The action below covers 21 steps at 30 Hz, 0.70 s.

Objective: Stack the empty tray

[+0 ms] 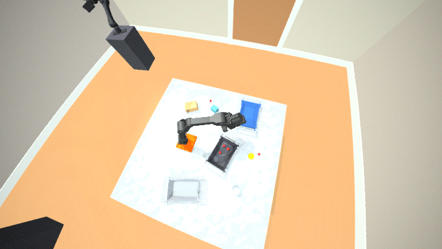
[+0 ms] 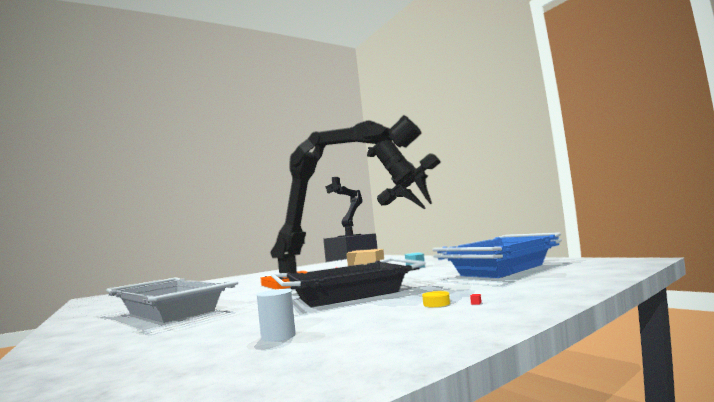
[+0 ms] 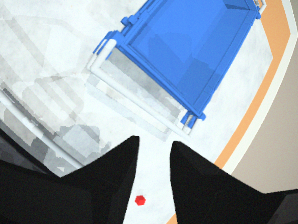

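Observation:
The loaded black tray (image 1: 230, 156) (image 2: 355, 287) stands mid-table with red blocks (image 1: 228, 148) inside. Its wire bars stick out past both ends, one bar (image 2: 287, 283) at the left end. An empty blue tray (image 1: 257, 116) (image 2: 525, 257) (image 3: 197, 107) stands at the back right; doubled rims and bars suggest two nested trays. An empty grey tray (image 1: 171, 192) (image 2: 187, 307) stands at the front left. My gripper (image 2: 427, 205) (image 3: 154, 146) is slightly open and empty, tilted down, high above the table near the blue tray's near end. Its tips are hidden in the top view.
A yellow disc (image 1: 251, 156) (image 2: 436, 299) and a small red cube (image 1: 259, 153) (image 2: 475, 299) lie right of the black tray. A pale cylinder (image 1: 236, 190) (image 2: 276, 317) stands in front. A tan block (image 1: 191, 106) (image 2: 365, 257) and a teal block (image 1: 214, 108) (image 2: 414, 259) lie behind.

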Each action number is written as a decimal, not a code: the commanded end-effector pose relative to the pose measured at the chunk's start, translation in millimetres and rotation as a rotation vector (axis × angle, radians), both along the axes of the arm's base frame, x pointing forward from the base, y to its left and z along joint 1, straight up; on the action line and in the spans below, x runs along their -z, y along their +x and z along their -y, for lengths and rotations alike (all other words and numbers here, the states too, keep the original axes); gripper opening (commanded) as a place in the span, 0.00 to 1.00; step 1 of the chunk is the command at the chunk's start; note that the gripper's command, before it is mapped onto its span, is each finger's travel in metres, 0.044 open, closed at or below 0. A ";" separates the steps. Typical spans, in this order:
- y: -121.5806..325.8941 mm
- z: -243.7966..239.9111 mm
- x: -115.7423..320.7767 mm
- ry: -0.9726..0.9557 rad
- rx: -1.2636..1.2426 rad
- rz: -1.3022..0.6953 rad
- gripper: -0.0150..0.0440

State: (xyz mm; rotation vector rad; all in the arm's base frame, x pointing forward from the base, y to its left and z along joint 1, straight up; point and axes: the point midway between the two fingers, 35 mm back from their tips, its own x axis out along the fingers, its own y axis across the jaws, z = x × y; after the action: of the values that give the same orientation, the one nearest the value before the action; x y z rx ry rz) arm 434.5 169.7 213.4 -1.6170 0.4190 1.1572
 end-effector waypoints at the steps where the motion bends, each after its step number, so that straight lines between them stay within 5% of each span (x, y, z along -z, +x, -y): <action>1: -4.7 41.0 65.5 -0.370 -0.470 -0.203 0.40; 6: -13.1 59.5 90.7 -0.464 -0.723 -0.318 0.40; 21: -13.2 59.7 91.5 -0.465 -0.727 -0.319 0.40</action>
State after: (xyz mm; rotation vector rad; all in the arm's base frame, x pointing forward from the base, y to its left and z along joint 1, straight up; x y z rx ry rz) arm 420.6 111.5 121.2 -2.0605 0.3266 1.9812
